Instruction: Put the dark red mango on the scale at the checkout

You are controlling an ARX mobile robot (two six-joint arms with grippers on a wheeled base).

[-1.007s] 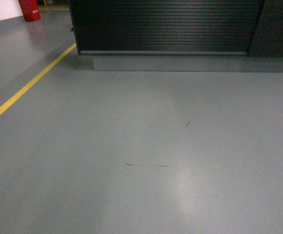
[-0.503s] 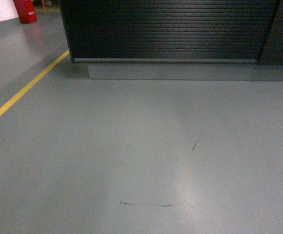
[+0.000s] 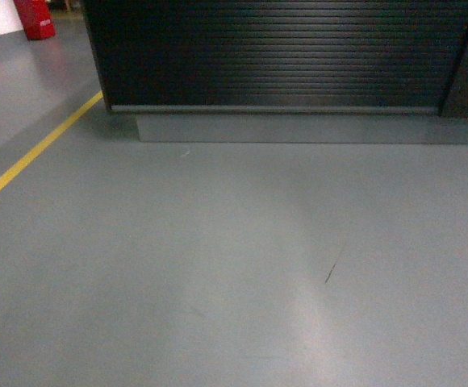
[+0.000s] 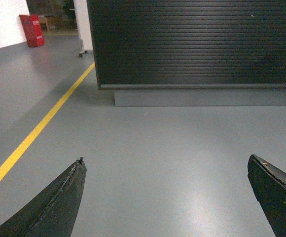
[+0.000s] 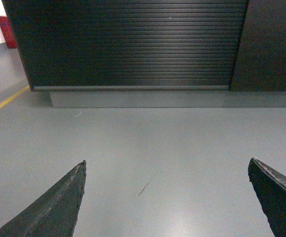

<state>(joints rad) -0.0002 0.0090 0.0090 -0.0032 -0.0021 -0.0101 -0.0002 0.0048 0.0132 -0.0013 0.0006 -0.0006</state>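
The checkout fills the top of the head view: a black counter with a horizontally ribbed front on a grey plinth. It also shows ahead as the checkout in the left wrist view and the checkout in the right wrist view. My left gripper is open, nothing between its dark fingers, only grey floor beyond. My right gripper is open and empty too. The dark red mango and the scale are out of view. Neither gripper shows in the head view.
Grey floor stretches between me and the counter. A yellow floor line runs diagonally at the left. A red box stands far left by a white wall. A plain dark panel adjoins the ribbed front on the right.
The counter has grown larger and sunk lower in the head view, and the floor scuff marks have slid toward the bottom: my base has rolled closer to the checkout.
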